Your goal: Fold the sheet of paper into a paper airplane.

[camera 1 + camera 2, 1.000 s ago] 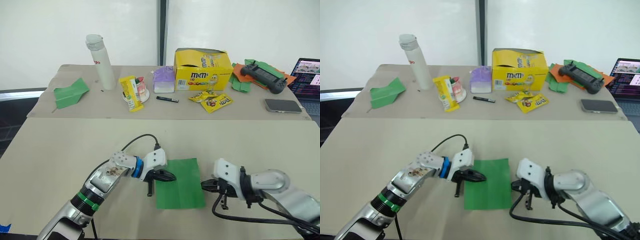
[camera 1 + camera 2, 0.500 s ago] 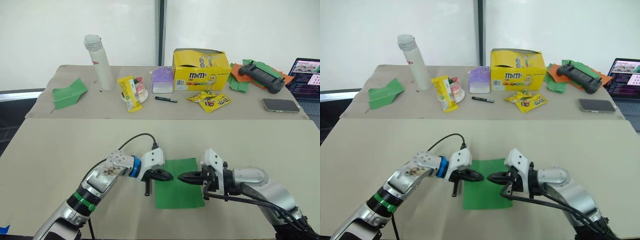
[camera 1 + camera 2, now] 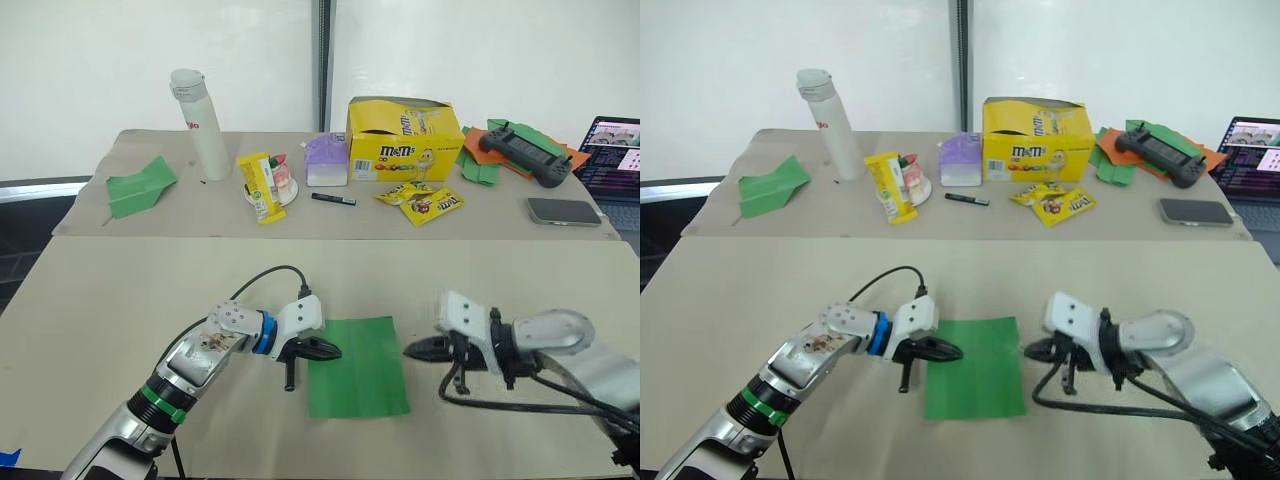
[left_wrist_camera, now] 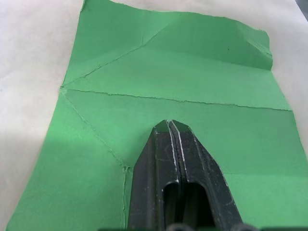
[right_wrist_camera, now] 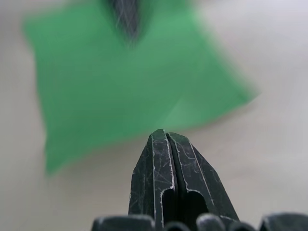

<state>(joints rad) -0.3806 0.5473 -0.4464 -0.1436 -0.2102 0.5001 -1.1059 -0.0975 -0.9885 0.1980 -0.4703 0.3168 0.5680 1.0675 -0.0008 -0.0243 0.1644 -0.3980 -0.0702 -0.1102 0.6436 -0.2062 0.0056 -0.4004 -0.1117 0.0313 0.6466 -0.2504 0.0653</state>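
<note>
— Starting from the left, what's there?
— Left gripper (image 3: 336, 351), fingers pressed together, tip over the left edge of the sheet of paper (image 3: 357, 366) (creased, lying flat on the table (image 3: 120, 300)).
— And right?
— Right gripper (image 3: 407, 351), also closed, just beside the paper's right edge.

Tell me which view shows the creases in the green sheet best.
Left wrist view: the sheet of paper lies close under the shut left gripper, with straight and diagonal crease lines plain. The eye views show it as a flat rectangle between both grippers; the right wrist view shows it blurred beyond the shut right gripper.
</note>
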